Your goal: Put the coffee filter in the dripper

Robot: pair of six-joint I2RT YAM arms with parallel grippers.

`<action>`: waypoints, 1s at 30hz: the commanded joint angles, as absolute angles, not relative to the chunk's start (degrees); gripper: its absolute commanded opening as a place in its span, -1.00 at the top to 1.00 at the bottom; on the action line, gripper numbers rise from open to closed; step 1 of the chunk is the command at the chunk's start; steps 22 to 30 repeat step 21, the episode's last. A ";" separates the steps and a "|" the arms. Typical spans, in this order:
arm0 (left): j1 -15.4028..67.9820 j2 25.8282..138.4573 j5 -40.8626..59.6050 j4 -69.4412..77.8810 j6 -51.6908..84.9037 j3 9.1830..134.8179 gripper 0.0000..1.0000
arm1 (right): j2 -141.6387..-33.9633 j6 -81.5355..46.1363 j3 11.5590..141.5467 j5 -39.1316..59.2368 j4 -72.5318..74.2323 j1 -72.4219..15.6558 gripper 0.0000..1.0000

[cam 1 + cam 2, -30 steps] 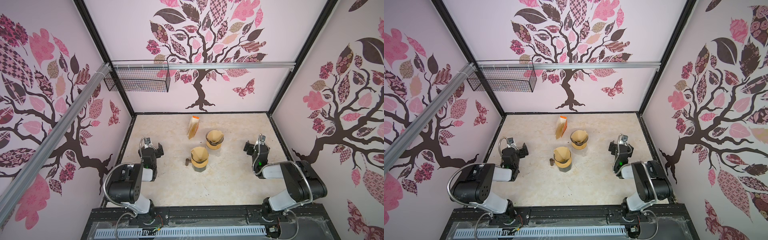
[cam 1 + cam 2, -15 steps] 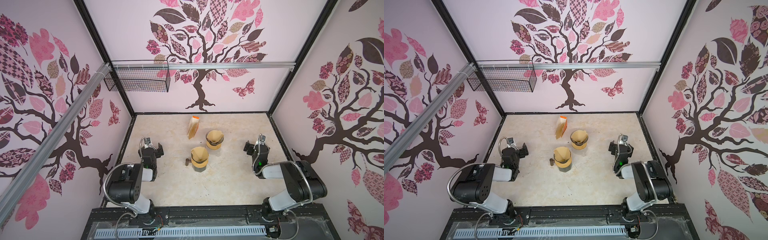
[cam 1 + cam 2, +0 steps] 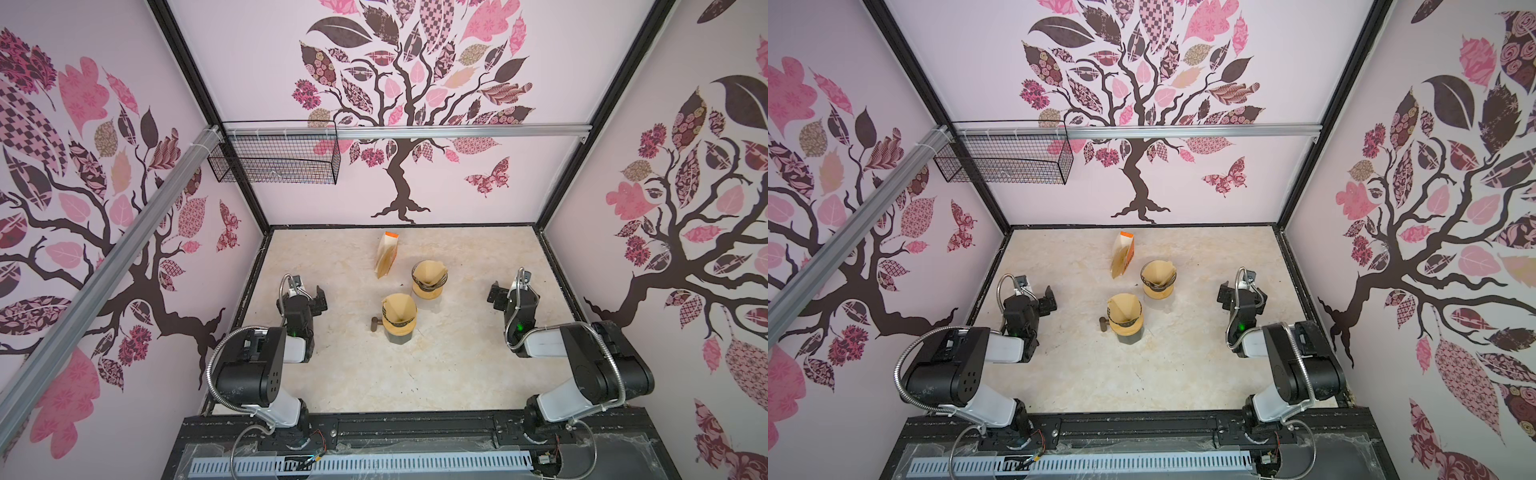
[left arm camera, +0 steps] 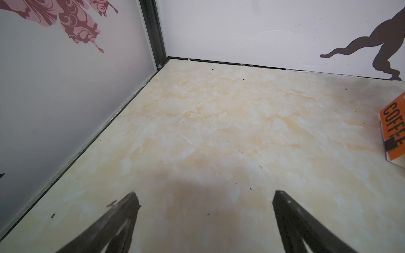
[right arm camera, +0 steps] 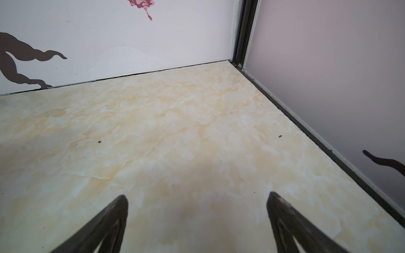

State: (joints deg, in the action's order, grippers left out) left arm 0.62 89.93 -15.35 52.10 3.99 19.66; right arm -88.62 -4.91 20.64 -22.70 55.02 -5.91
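At the table's (image 3: 340, 374) left side, the left gripper (image 3: 308, 291) is held low, jaws spread wide, nothing between them. The wrist view shows marbled surface past the dark fingertips (image 4: 131, 203), and the filter pack at the right edge. The right gripper (image 3: 509, 287) mirrors it near the right wall, also wide apart and empty. Both are well apart from the ware in the middle.

Between the arms stands the near dripper (image 3: 400, 328), a tan collar on a dark vessel (image 3: 399, 338), with a small brown stub (image 3: 376, 324) just beside it. A brown paper coffee filter (image 3: 398, 308) sits in it, the cone opened, its rim above the collar and one edge peaked.

Farther back and to the right is the far dripper (image 3: 428, 291), a dark-rimmed cone on a tan foot. A second filter (image 3: 429, 271) is seated inside, with a flap jutting out.

Near it, toward the back wall, a filter pack (image 3: 386, 255) stands leaning, its orange label reading COFFEE.
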 commanded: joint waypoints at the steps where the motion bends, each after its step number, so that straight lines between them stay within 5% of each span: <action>1: 0.58 90.26 -15.56 52.98 3.64 21.27 -0.96 | -89.41 -4.40 22.94 -22.81 55.23 -5.76 -1.00; 30: 0.10 89.74 -14.44 52.02 3.58 21.37 -0.96 | -89.40 -4.38 22.94 -22.77 55.21 -5.78 -1.00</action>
